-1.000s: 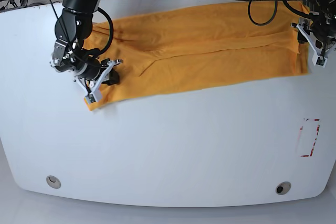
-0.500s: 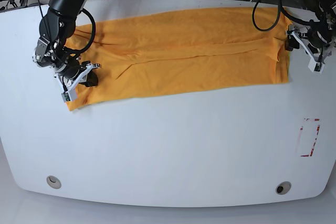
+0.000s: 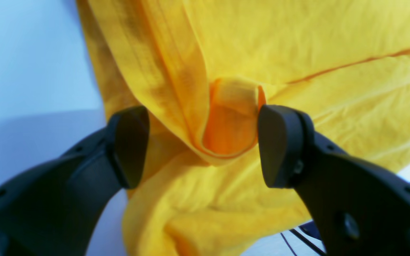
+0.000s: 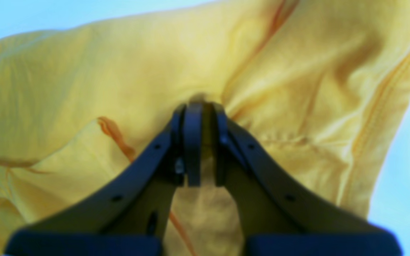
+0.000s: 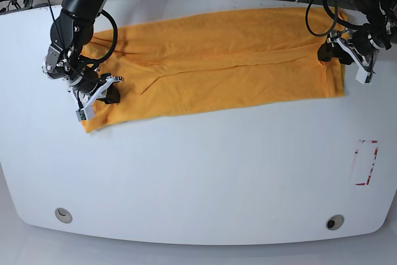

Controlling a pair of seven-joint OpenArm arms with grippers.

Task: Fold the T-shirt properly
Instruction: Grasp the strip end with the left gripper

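T-shirt (image 5: 217, 63) lies as a long band along the table's (image 5: 198, 178) far edge.
Right gripper (image 4: 199, 117) clamps fabric at one end; left gripper (image 3: 201, 145) stands wide, straddling a fold at the other.

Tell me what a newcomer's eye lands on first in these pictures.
First comes the orange-yellow T-shirt, stretched in a long band across the far half of the white table. Next, the arms at its two ends: the right gripper, at the base view's left, is shut on the cloth, while the left gripper, at that view's right, stands open with a small loop of fabric between its jaws.
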